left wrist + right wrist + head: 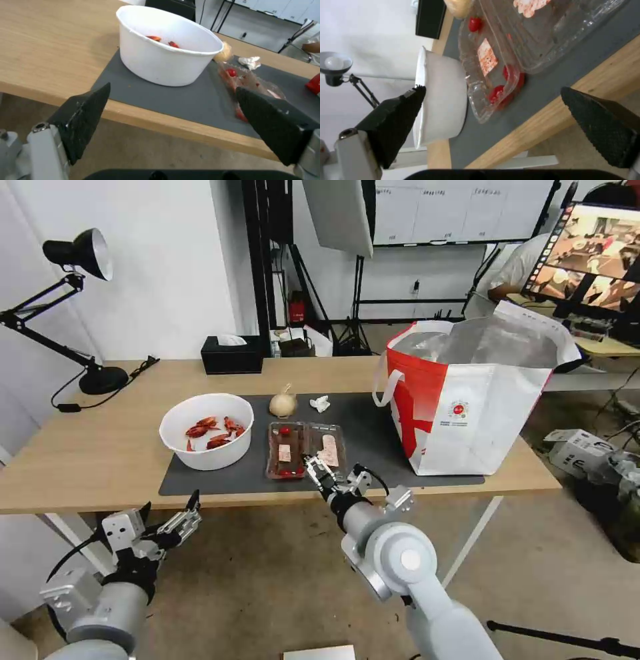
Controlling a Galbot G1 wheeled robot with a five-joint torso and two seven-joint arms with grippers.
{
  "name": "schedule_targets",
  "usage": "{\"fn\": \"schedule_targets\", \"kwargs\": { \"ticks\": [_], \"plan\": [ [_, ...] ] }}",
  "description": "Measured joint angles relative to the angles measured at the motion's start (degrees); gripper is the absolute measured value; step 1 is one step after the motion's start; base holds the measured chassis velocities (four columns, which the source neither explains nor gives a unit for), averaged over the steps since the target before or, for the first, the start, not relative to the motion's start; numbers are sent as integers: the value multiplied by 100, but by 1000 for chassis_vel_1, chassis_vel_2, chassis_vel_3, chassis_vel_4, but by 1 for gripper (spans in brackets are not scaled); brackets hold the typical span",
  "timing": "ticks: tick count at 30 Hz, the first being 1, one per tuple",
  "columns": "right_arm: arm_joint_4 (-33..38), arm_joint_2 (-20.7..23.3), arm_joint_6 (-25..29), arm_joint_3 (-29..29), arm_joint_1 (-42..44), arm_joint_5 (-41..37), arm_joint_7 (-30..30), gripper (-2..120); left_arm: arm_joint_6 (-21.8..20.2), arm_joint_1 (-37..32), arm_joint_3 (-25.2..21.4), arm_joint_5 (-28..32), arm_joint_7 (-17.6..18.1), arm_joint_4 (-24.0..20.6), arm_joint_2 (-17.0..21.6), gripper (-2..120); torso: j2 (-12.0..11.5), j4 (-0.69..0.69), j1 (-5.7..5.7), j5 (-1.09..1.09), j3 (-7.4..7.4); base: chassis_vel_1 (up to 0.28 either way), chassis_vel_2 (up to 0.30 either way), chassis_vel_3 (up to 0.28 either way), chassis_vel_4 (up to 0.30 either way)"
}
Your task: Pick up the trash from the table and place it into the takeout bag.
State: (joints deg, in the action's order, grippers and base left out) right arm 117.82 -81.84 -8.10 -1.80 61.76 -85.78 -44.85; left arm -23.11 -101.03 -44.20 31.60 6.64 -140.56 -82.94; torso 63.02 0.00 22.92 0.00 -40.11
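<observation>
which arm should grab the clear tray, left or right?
Right, probably. The right gripper is open at the table edge just before the clear tray, with the takeout bag on its side. The left gripper hangs higher, nearer the bowl.

No lettering could be read anywhere. At right of centre in the head view, the boxy red-and-white takeout bag (467, 407) bore a small round red logo (458, 411) with tiny lines beneath, too small to make out.
</observation>
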Motion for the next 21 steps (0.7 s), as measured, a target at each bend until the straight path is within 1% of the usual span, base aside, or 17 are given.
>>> {"fn": "schedule_targets", "kwargs": {
  "ticks": [21],
  "plan": [
    [-469, -398, 48, -143, -211, -19, -18, 100, 25, 55, -33, 74, 0, 50, 72, 100, 0, 0, 0, 0, 0, 0, 0, 0, 0]
  ]
}}
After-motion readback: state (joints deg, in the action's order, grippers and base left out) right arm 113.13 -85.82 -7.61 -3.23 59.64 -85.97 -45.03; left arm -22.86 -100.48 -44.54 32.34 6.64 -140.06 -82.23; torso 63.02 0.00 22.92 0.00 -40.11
